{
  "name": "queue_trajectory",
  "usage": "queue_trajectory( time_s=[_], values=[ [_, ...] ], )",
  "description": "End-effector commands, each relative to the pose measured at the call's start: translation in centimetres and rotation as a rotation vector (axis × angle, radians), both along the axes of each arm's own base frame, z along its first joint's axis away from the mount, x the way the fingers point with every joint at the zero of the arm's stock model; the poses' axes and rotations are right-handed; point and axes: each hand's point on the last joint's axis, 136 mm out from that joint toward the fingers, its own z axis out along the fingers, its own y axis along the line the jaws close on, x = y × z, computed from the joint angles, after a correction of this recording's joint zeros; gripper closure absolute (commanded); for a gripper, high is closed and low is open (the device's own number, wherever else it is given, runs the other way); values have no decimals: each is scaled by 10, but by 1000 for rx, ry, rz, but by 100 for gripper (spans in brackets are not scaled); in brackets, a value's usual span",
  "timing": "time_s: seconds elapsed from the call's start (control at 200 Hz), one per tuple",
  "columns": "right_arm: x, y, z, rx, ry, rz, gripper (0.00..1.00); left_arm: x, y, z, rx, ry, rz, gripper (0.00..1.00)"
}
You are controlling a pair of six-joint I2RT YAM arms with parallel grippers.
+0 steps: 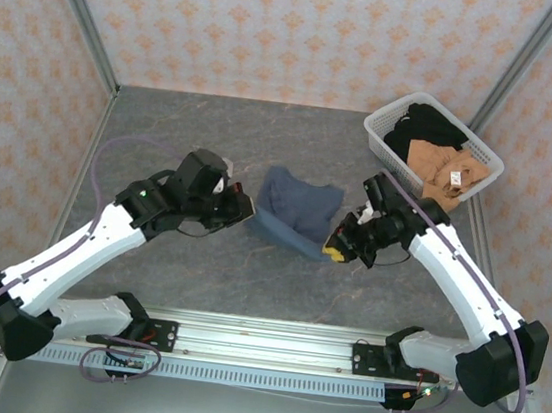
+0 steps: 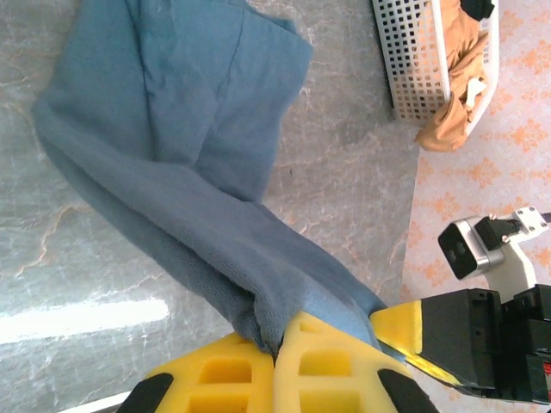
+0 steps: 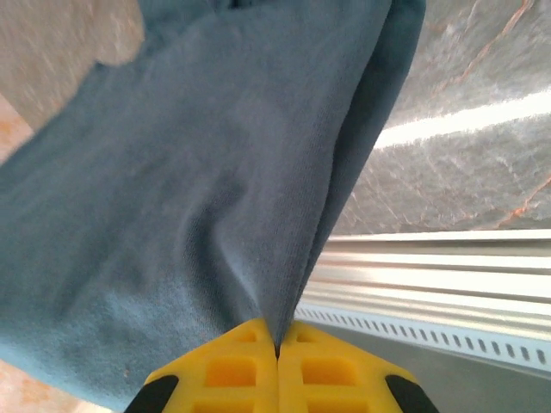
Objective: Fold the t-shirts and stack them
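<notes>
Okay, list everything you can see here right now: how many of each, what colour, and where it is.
slate-blue t-shirt: one, slate blue, bunched mid-table
tan-brown t-shirt: one, tan with a white tag, in the basket, draped over its rim
black t-shirt: one, black, far end of the basket
basket: one, white lattice plastic, far right corner of the table
table: one, grey marbled
left gripper: one, yellow fingers, shut on the slate-blue t-shirt's left end
right gripper: one, yellow fingers, shut on its right end
</notes>
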Motion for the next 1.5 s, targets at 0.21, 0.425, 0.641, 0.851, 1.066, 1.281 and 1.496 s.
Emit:
queue_trajectory(
  time_s=[0.21, 0.425, 0.641, 0.851, 1.066, 1.281, 1.496],
  values=[
    [96, -14, 1, 16, 87, -298, 100, 89, -15, -27, 43, 89, 115, 100],
    [208, -30, -39, -70, 55, -382, 96, 181, 0, -84, 120, 211, 223, 100],
    [313, -40, -53, -183, -102, -311, 51, 254, 24, -130, 145, 288, 356, 68],
    [304, -45, -32, -223, -186, -256, 49, 242, 22, -95, 169, 245, 344, 40],
    [235, -46, -13, -122, -327, -268, 50, 137, -18, -100, -23, 324, 457, 42],
    [165, -44, -1, 77, -503, -336, 47, 85, -70, -140, -241, 360, 625, 39],
    [124, -46, -1, 142, -503, -357, 47, 94, -93, -167, -330, 387, 731, 35]
  ],
)
